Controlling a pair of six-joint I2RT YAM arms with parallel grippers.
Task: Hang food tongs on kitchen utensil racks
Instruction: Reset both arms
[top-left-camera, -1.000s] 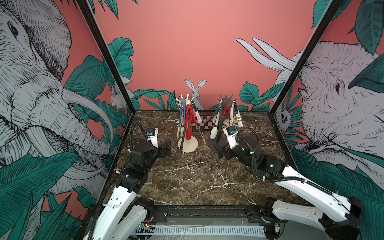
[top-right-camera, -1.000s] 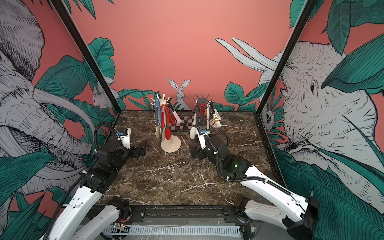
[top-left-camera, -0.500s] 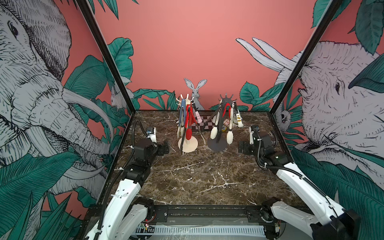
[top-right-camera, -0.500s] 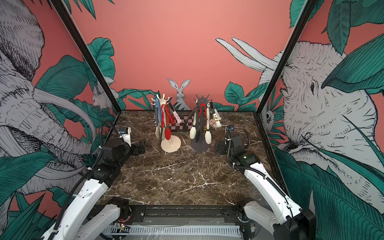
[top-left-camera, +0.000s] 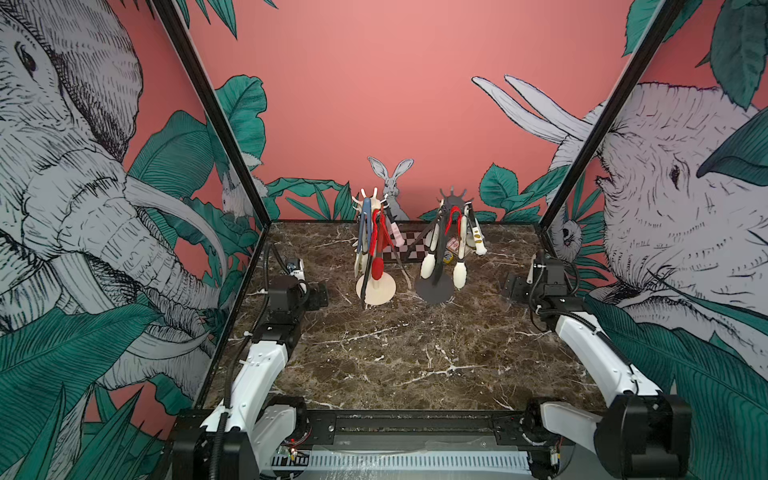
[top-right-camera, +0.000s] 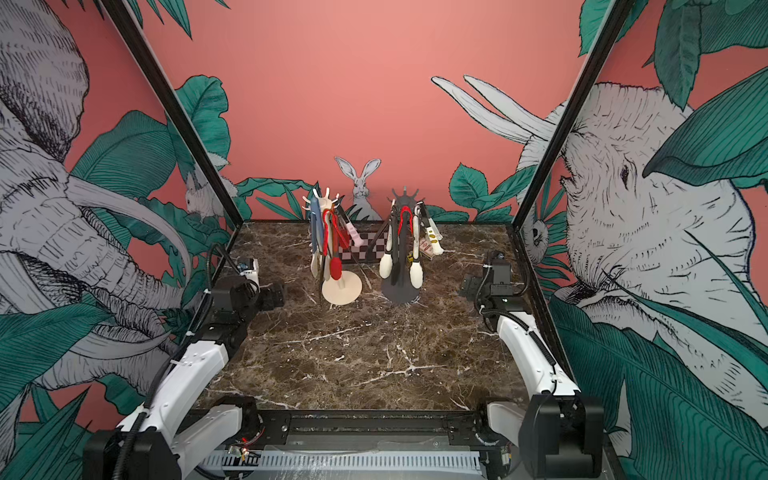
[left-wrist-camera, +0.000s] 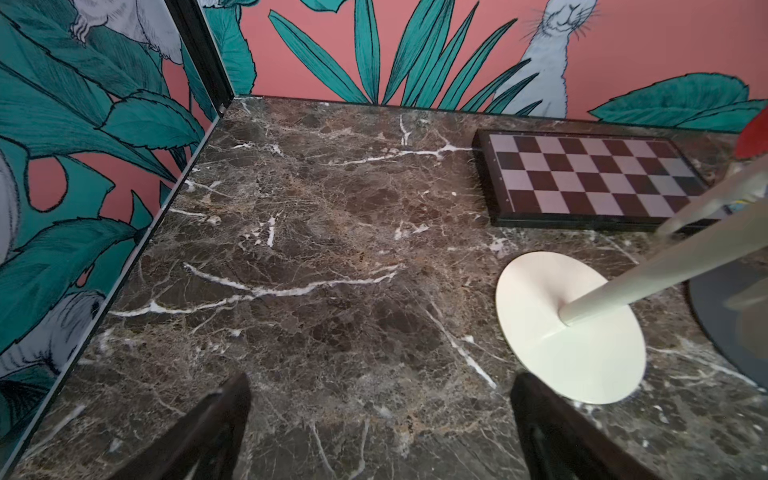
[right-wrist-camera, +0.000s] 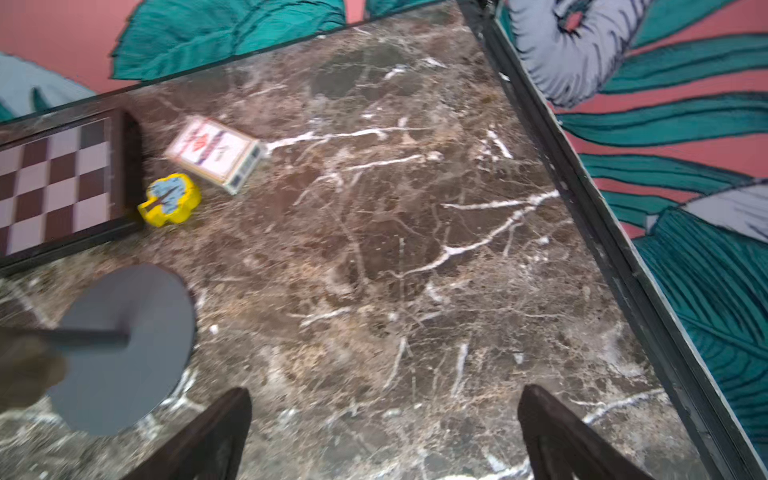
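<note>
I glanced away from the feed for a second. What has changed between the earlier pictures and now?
The right gripper, which was close in at the base of the dark grey rack, has drawn back toward the right wall, jaws open and empty. The left gripper barely shifted; its jaws are open too. The dark grey rack, the cream rack, the hanging tongs and the checkered board stayed put.

Both top views are looking down from above the near edge of the worktop (top-left-camera: 395, 353), facing the far wall. Left wrist camera is sitting low and close, facing the far left corner. Right wrist camera is facing the far right corner. Both wrist views are catching the checkered board (left-wrist-camera: 582, 178).
</note>
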